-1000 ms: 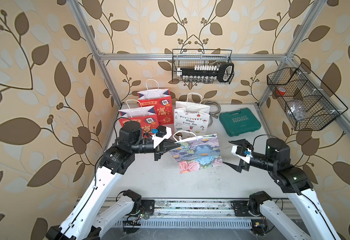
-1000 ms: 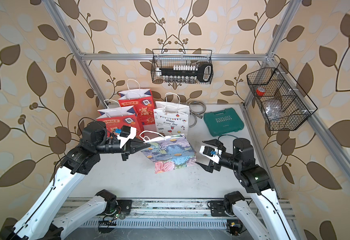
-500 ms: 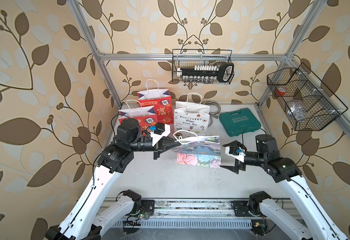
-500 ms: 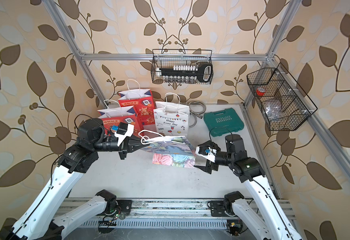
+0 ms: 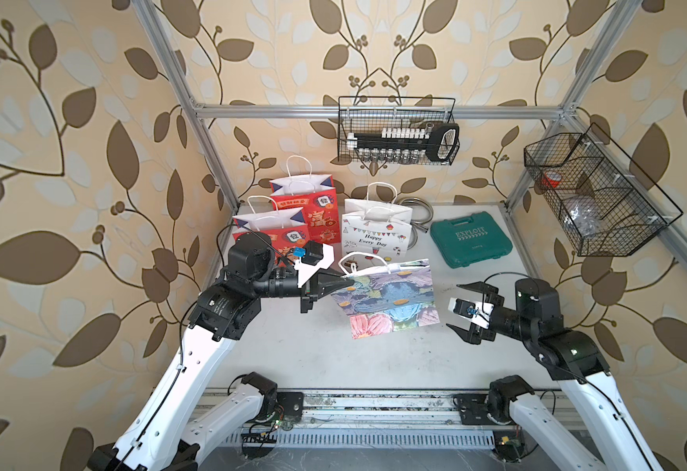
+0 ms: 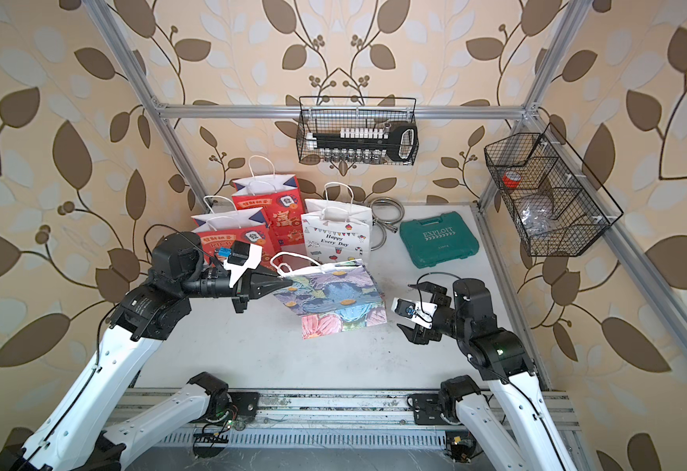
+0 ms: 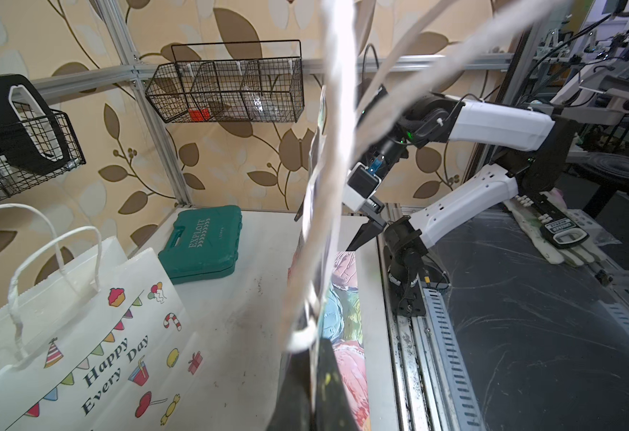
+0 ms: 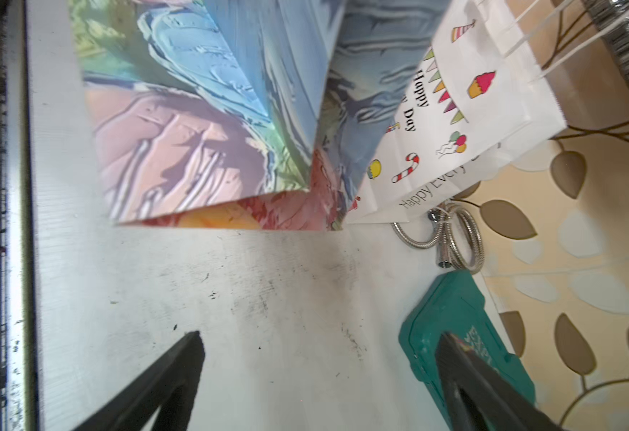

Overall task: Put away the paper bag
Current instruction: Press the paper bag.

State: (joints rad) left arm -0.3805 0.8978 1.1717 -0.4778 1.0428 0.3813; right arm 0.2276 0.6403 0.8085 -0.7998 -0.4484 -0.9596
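Floral bag (image 5: 386,297) hangs tilted from the left claw (image 5: 342,282), pinched at its top corner; the right claw (image 5: 456,306) gapes empty just beside its far edge. In hand, not yet stowed (other bags (image 5: 374,234) stand beyond the left claw).

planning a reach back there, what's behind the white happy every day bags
A coiled metal hose lies behind the white bags; part of its loop shows, the rest is covered.

Your left arm (image 5: 195,367) and right arm (image 5: 594,412) wore white shells with black joint housings, thin black cables (image 5: 227,228) looping over them. The left gripper (image 5: 343,281) and right gripper (image 5: 455,306) had black tapering fingers (image 5: 325,282), white mounts and blue connectors (image 5: 300,253).
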